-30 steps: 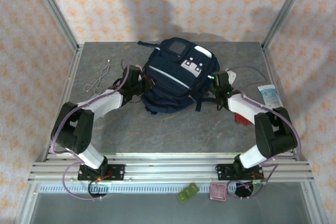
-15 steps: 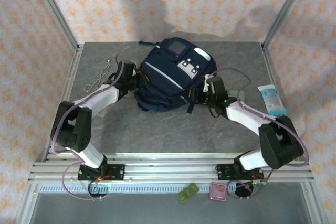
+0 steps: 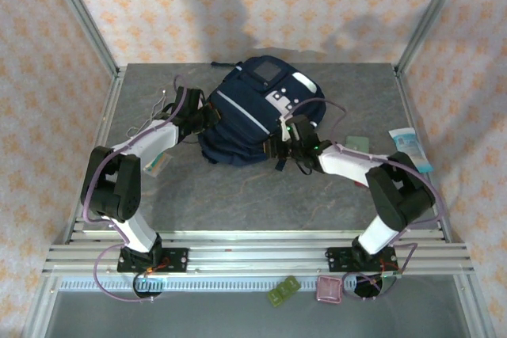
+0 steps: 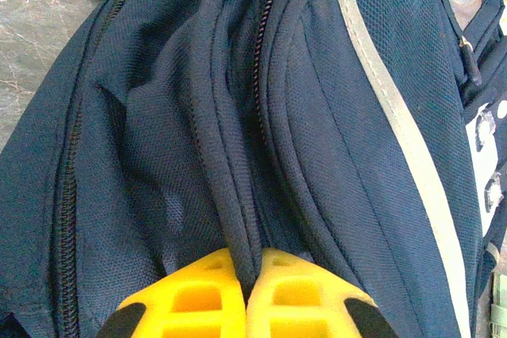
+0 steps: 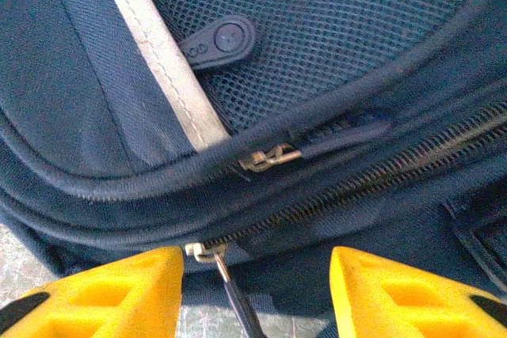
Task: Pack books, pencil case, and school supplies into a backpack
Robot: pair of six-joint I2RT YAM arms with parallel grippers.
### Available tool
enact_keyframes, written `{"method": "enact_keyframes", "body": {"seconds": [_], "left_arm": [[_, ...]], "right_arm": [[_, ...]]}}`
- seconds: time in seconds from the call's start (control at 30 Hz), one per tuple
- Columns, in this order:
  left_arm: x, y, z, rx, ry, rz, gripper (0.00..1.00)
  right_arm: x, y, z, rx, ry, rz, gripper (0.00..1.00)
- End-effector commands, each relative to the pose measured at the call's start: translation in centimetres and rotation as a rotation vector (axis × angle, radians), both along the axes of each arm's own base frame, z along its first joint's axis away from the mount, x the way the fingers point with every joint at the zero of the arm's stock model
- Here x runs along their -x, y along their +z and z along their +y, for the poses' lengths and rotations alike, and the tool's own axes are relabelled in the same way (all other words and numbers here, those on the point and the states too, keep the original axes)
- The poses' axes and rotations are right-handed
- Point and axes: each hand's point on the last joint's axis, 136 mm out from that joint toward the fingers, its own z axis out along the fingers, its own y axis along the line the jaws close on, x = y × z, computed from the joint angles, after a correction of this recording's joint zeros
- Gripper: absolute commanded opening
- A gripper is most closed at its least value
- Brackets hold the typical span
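The navy backpack lies at the back middle of the table, grey patch up. My left gripper is at its left side. In the left wrist view it is shut on a raised piped seam of the backpack. My right gripper is at the pack's near right edge and stands open. A metal zipper pull hangs between its fingers, close to the left fingertip, and the backpack is above it. A small grey-green square piece lies right of the pack. The books and pencil case are out of view.
A pale blue-and-white packet lies at the right edge. A thin bent wire lies at the left. A small flat item pokes out under the left forearm. Green and pink pieces sit below the front rail.
The backpack has shifted left and back with my left gripper holding it. My right arm has swung left along the pack's near edge to the zipper.
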Motion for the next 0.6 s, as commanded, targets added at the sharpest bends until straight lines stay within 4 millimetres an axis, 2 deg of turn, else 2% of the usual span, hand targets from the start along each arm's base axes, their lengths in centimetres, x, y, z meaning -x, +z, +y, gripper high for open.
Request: {"method": "enact_keyframes", "body": {"seconds": [0.0,0.1,0.2,0.3,0.37,0.43,0.57], "left_arm": [[-1.9,2.3,0.8,-0.004,0.024,-0.083,0.00],[-1.9,2.4,0.9,-0.003,0.026,-0.086,0.00],[-1.9,2.4,0.9,0.000,0.027,-0.086,0.00],[-2.0,2.5,1.0,0.007,0.028,-0.088,0.00],[-2.1,2.5,1.2,0.005,0.034,-0.089,0.00],[-2.2,2.4,1.5,0.005,0.040,-0.088,0.00],[-2.2,2.3,1.8,0.005,0.046,-0.083,0.00]], "right_arm": [[-0.8,-0.1,1.1,0.045,0.021,-0.035,0.50],[-0.9,-0.8,2.0,0.067,0.036,-0.021,0.44],[-1.0,-1.7,1.8,0.098,0.020,-0.004,0.36],[-1.0,-2.3,1.0,0.130,-0.006,0.000,0.19],[-0.7,-2.5,0.7,0.143,-0.009,0.007,0.16],[-0.4,-2.4,0.4,0.149,-0.007,0.010,0.04],[0.1,-2.3,-1.1,0.174,-0.052,0.001,0.00]]}}
